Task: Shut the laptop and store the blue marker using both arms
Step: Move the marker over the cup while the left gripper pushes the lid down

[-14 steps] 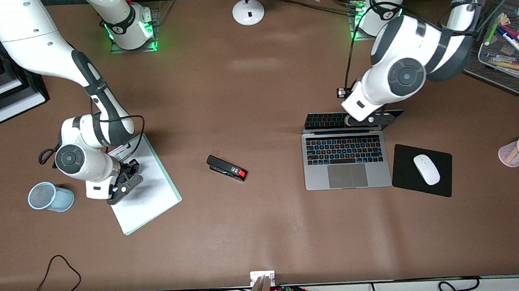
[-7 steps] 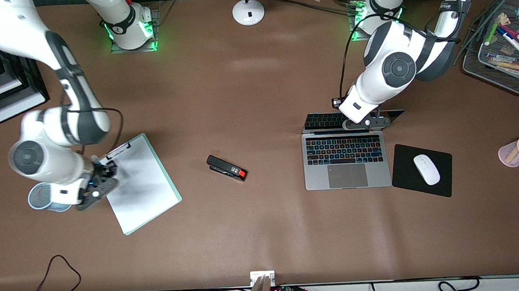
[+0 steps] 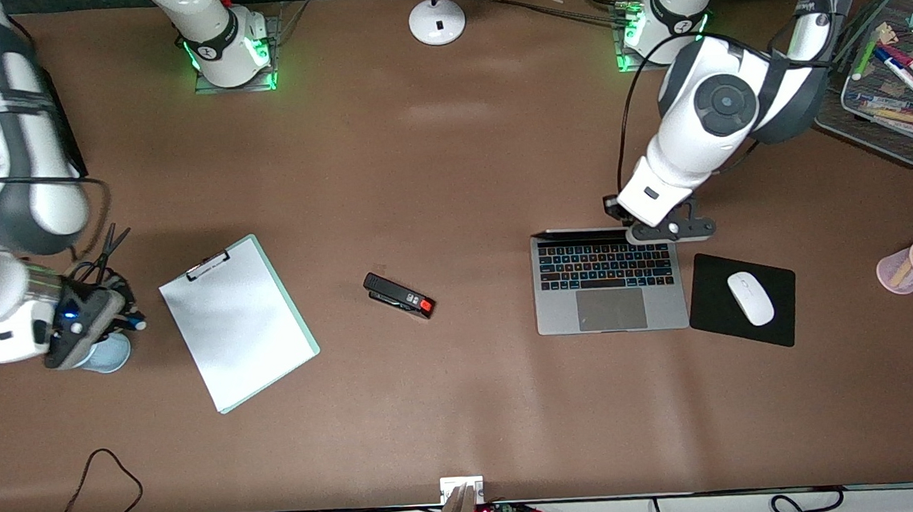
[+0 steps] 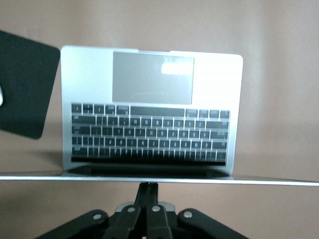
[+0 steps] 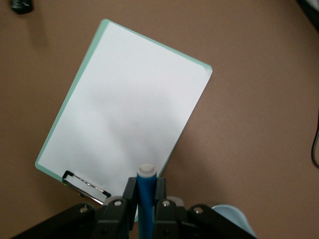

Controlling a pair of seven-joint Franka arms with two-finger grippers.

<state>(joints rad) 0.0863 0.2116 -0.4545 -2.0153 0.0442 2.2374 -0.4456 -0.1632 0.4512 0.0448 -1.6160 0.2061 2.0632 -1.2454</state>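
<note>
The right hand [image 3: 83,322] is up over the pale blue mesh cup [image 3: 106,354] at the right arm's end of the desk [image 3: 450,168], and its fingers [image 5: 130,196] are clamped on the blue marker [image 5: 146,201]. In the right wrist view the marker stands between the black fingers with its white tip [image 5: 146,171] poking out, the cup's rim just showing beside the hand. The clipboard [image 3: 238,321] with its white sheet lies flat on the desk just beside the cup, toward the middle, clip end farther from the front camera. A pair of scissors [image 3: 106,247] lies near the hand.

Over at the left arm's end, the left hand [image 3: 670,229] sits at the laptop [image 3: 608,281] lid's top edge, fingers [image 4: 147,191] pressed together. The lid is tipped so far forward that the front camera sees it only as a thin edge along the hinge side, above the top row of keys. The left wrist view looks under that silver edge [image 4: 159,179] onto the keyboard and the grey trackpad [image 4: 153,77].

The black mouse pad [image 3: 742,299] with the white mouse [image 3: 750,298] lies just beside the laptop. A black stapler [image 3: 399,295] rests on the desk between clipboard and laptop. A pink cup [image 3: 911,266] of pens stands well apart at the left arm's end, and a wire tray [image 3: 881,126] of markers sits farther from the front camera.
</note>
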